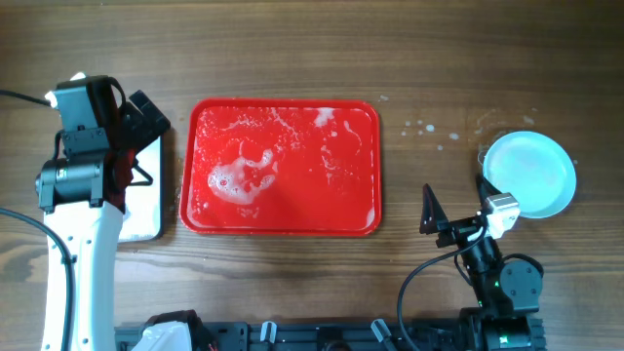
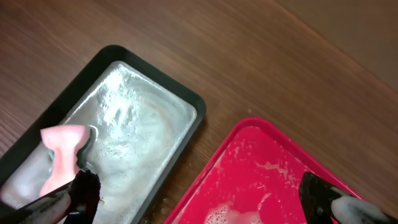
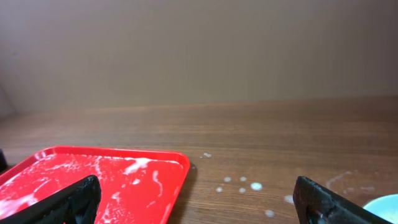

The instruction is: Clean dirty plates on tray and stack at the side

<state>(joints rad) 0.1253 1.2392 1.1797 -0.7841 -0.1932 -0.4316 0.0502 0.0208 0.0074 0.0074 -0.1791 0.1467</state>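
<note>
The red tray (image 1: 283, 219) lies mid-table, wet with white foam and bare of plates; it also shows in the left wrist view (image 2: 261, 162) and the right wrist view (image 3: 93, 174). The pale blue plates (image 1: 529, 174) sit to its right on the table, seen from above as one round disc; I cannot tell how many are stacked. A sliver of their rim shows in the right wrist view (image 3: 382, 208). My left gripper (image 1: 146, 146) (image 2: 199, 205) is open and empty between the black-rimmed tray and the red tray. My right gripper (image 1: 460, 216) (image 3: 199, 208) is open and empty, left of the plates.
A black-rimmed tray (image 2: 186, 99) with foamy water stands left of the red tray (image 1: 146, 205), with a pink sponge (image 2: 62, 155) lying in it. Foam drops (image 1: 424, 129) dot the table between the red tray and the plates.
</note>
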